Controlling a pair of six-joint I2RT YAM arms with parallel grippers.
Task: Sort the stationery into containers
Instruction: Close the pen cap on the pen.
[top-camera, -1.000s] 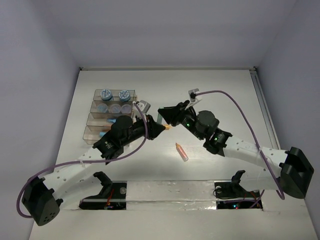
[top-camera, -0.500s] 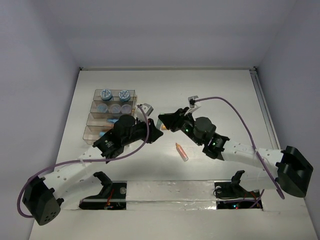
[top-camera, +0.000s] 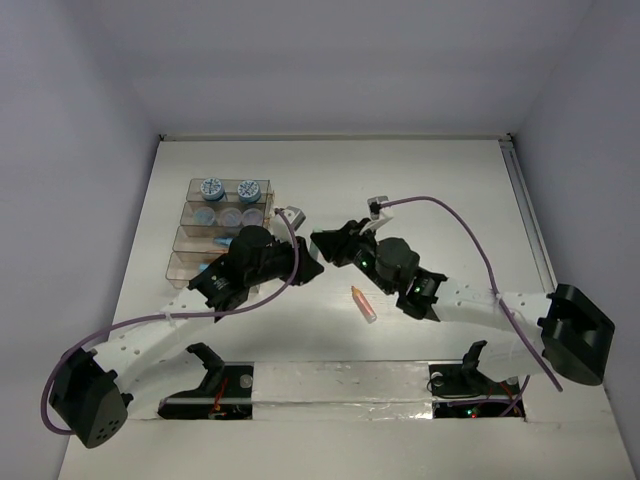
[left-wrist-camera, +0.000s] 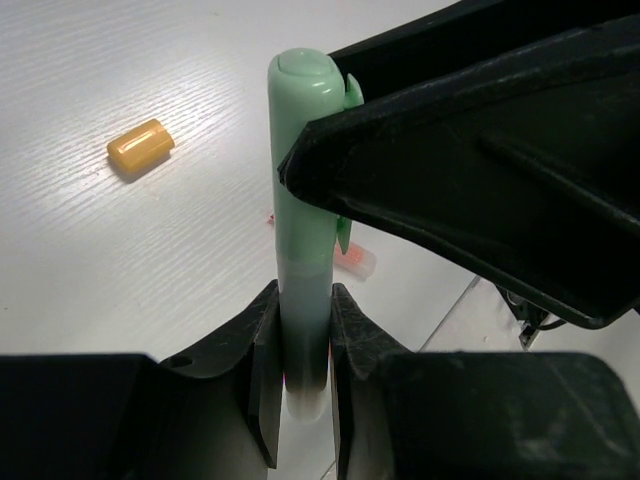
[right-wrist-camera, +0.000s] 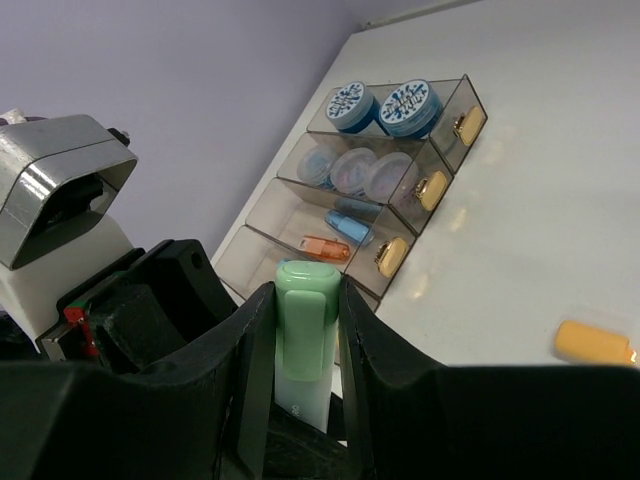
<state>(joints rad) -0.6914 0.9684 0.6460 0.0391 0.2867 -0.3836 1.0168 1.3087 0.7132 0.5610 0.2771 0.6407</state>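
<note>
Smooth glossy pale green plastic marker (left-wrist-camera: 303, 200), clear brown-tinted plastic trays (right-wrist-camera: 285, 215), matt white grained table (left-wrist-camera: 120, 260)

Pale green marker (left-wrist-camera: 303, 200); orange cap (left-wrist-camera: 140, 147); blue-patterned jar lids (right-wrist-camera: 386, 106); brown-tinted clear trays (right-wrist-camera: 298, 205); pink pen (top-camera: 364, 303).

Overhead, I get soft, even light from above. The white bench (top-camera: 430, 180) reads bright without blowing out, and the shadows on it are faint and blurry-edged. The shiny strip (top-camera: 340, 378) along its near edge glints. On the left wrist camera the bench grain is crisp, but the black jaws up close are dark, soft and nearly featureless. The green marker (left-wrist-camera: 300, 200) carries a mild sheen. On the right wrist camera the far bench washes out pale, and the trays (right-wrist-camera: 300, 205) catch small reflections.
</note>
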